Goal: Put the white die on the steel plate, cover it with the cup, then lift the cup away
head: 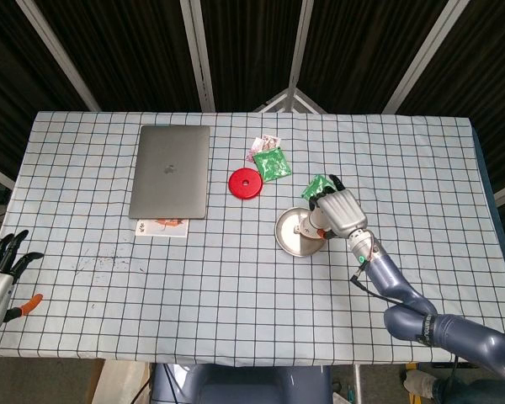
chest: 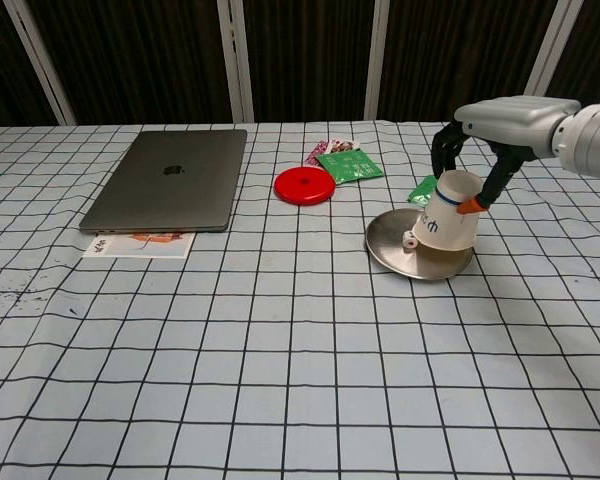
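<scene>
A: Right hand (chest: 507, 122), fingers (chest: 446, 150) first?
B: Curled down round the white paper cup (chest: 450, 211), holding it mouth-down and tilted, over the right half of the steel plate (chest: 392, 249). Orange fingertip against the cup wall.

A: What's in the plate?
B: The white die (chest: 409, 240), just left of the cup's rim, still uncovered. The cup's lower edge looks close to the plate; contact I cannot tell.

A: Any writing?
B: Blue mark on the cup, not readable. Apple logo on the closed grey laptop (chest: 170, 192). A printed card (chest: 140, 245) pokes out from under the laptop's near edge; text too small.

A: Further out?
B: Green packet (head: 321, 183) behind the cup, another green packet (chest: 349, 165) beside a red disc (chest: 304, 185), all on the checked counter (chest: 280, 350).

A: Left hand (head: 0, 268)?
B: Over the counter's near left corner, fingers spread, empty.
</scene>
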`<state>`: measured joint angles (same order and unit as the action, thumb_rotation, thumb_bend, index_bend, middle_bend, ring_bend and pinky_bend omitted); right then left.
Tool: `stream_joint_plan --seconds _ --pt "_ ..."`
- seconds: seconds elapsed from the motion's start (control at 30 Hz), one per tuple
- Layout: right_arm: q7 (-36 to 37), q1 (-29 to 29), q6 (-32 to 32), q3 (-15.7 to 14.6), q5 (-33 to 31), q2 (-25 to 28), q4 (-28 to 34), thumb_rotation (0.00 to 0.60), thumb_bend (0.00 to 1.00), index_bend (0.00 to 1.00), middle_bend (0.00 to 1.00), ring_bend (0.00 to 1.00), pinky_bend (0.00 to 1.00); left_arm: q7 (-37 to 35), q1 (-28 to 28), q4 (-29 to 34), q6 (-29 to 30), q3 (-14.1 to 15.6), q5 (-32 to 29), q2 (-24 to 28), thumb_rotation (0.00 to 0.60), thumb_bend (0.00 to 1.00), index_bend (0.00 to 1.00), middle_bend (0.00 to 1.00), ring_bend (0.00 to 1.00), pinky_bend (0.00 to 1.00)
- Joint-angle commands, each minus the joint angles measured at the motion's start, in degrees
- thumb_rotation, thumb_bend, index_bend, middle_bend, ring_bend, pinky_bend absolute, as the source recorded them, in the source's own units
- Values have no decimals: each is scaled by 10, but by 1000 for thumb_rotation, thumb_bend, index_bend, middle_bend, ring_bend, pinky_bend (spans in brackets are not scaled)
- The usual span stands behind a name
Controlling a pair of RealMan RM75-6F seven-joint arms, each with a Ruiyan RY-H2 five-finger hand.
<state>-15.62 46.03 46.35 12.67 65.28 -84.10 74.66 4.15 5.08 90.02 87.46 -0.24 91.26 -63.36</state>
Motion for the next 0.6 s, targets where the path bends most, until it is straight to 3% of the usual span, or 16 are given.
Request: stream_joint_plan --seconds 0.03,0.6 --pt "4 3 1 -1 -1 -9 -7 600 344 475 504 268 0 -4 -1 -5 10 -3 6 -4 600 275 263 0 0 128" --pt "6 9 10 1 -6 -9 -2 600 344 484 504 268 0 -15 -2 -26 30 -6 21 -17 600 274 263 0 0 128"
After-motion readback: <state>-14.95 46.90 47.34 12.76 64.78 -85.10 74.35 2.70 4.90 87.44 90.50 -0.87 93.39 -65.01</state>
